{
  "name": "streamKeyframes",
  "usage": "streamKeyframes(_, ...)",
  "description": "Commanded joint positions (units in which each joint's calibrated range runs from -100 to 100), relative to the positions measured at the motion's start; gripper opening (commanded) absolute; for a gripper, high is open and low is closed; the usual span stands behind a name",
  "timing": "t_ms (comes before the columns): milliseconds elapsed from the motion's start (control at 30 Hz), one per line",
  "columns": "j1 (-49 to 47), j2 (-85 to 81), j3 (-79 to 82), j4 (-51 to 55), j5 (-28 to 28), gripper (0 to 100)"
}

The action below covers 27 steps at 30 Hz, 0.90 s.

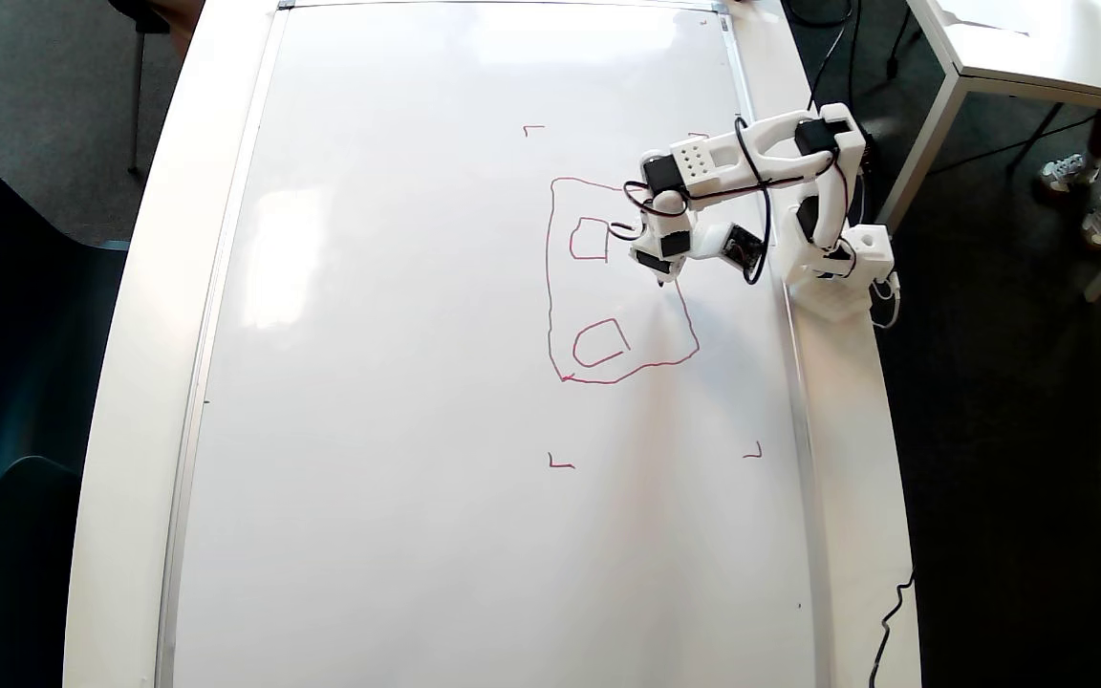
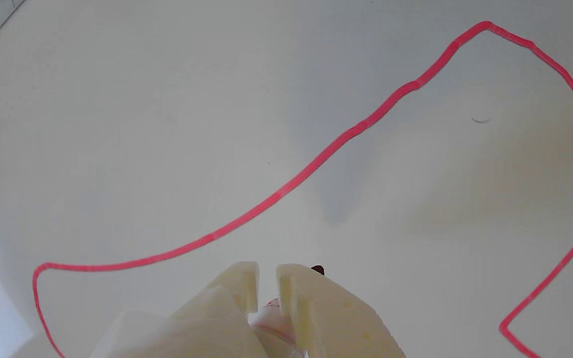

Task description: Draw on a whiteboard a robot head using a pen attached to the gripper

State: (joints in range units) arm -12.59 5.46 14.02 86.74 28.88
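2 boxes [image 1: 590,239] inside robot head [image 1: 550,287] outline.

Whiteboard [image 1: 436,382]: smooth, glossy white surface, with soft window glare and faint shadows in the overhead view; thin frame looks like brushed silver metal. Table [image 1: 144,315] edge around it: white, smooth, satin sheen.

Gripper [image 2: 266,286]: cream-white plastic, matt, slightly grainy as if 3D-printed, in the wrist view. Arm's servos [image 1: 665,174]: black plastic, dull finish. Wires [image 1: 751,158]: black, rubbery-looking sheath.

Pen [image 2: 272,318]: smooth glossy barrel, mostly hidden between the jaws.

Robot head [image 1: 608,287]: red marker ink, flat and matt on the gloss, with uneven line weight.

Floor [image 1: 1019,430]: dark, matt, carpet-like.
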Motion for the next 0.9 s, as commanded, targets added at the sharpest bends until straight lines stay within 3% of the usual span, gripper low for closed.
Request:
streamKeyframes(0, -0.9, 0.7, -2.1, -1.7, -0.2, 1)
streamKeyframes(367, -1.6, 4.0, -2.6, -5.7, -0.2, 1)
streamKeyframes(867, 2.8, 12.2, -15.7, -4.9, 0.3, 1)
